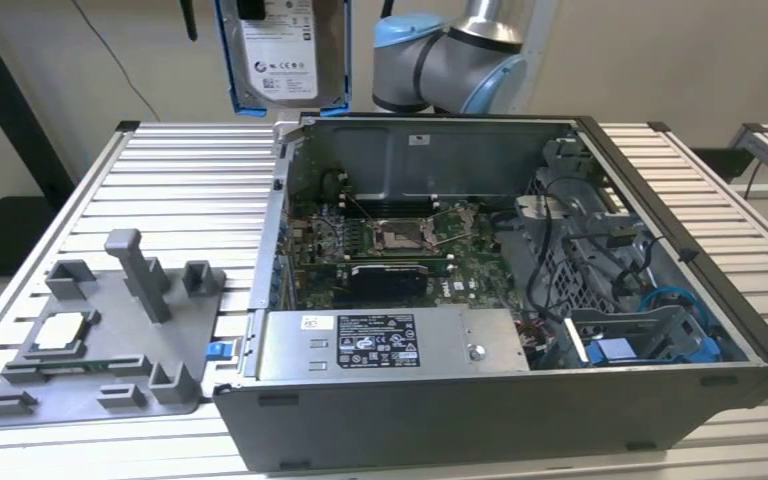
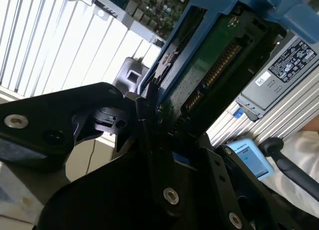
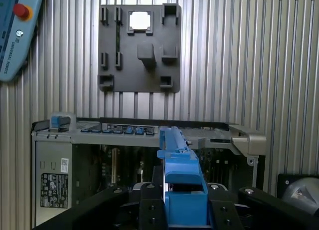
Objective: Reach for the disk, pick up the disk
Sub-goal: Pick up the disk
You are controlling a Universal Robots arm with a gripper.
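Observation:
The disk [image 1: 285, 52] hangs upright high above the table's far side in the exterior view, behind the open computer case. Its silver face with the white label points toward the camera, and the blue frame runs down both sides. In the second wrist view the disk [image 2: 212, 60] shows its green circuit board inside the blue frame. My gripper [image 2: 162, 117] is shut on its edge there with black fingers [image 2: 144, 110]. In the first wrist view the disk [image 3: 180, 175] appears edge-on, clamped in my gripper [image 3: 185, 212].
An open computer case [image 1: 664, 250] lies on the slatted metal table [image 1: 184, 190]. A grey fixture plate [image 1: 157, 330] at the exterior view's left carries a small square chip [image 1: 64, 332]. The arm's blue-grey joint [image 1: 451, 60] stands behind the case. A teach pendant [image 3: 15, 35] lies nearby.

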